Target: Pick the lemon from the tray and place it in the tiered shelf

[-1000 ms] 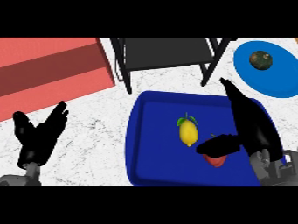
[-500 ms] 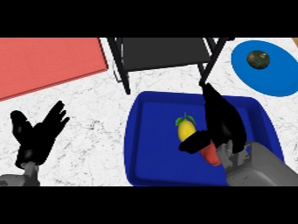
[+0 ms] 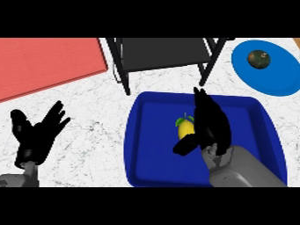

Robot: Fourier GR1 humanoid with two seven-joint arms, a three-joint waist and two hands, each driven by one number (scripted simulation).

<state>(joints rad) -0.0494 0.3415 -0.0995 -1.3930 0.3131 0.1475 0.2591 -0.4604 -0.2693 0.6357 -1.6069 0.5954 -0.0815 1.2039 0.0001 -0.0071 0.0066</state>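
The lemon (image 3: pixel 185 127) lies in the blue tray (image 3: pixel 152 149), left of centre. The right hand (image 3: pixel 210 125) is over the tray, fingers straight and pressed together just beside the lemon's right side, thumb below it. The left hand (image 3: pixel 38 132) rests open with fingers spread at the left of the surface (image 3: pixel 93 114). The tiered shelf (image 3: pixel 168 55) stands behind the tray.
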